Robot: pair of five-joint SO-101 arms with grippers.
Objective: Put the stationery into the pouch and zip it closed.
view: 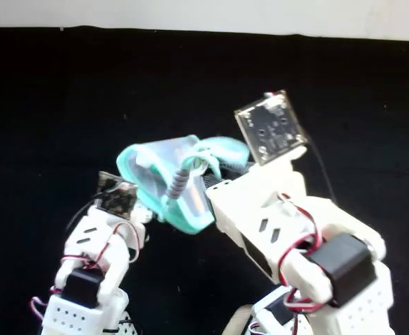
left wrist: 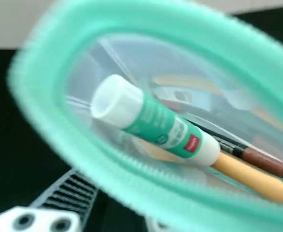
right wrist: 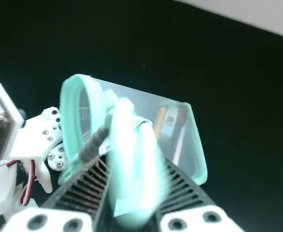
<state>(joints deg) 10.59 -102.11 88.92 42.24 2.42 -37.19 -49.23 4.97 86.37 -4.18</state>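
A translucent pouch (view: 159, 164) with a teal zip rim hangs above the black table between my two arms, its mouth open. In the left wrist view I look into that mouth (left wrist: 132, 169). A green and white glue stick (left wrist: 151, 121), a yellow pencil (left wrist: 257, 181) and a dark pen (left wrist: 247, 154) lie inside. My left gripper (view: 147, 213) is shut on the rim from the near left. My right gripper (right wrist: 132, 193) is shut on the teal strap loop at the pouch's right end, beside a grey zip cord (right wrist: 95, 142).
Black cloth (view: 65, 105) covers the whole table. A white wall (view: 204, 14) runs along its far edge. The left arm's white body (right wrist: 35, 140) sits close beside the pouch in the right wrist view.
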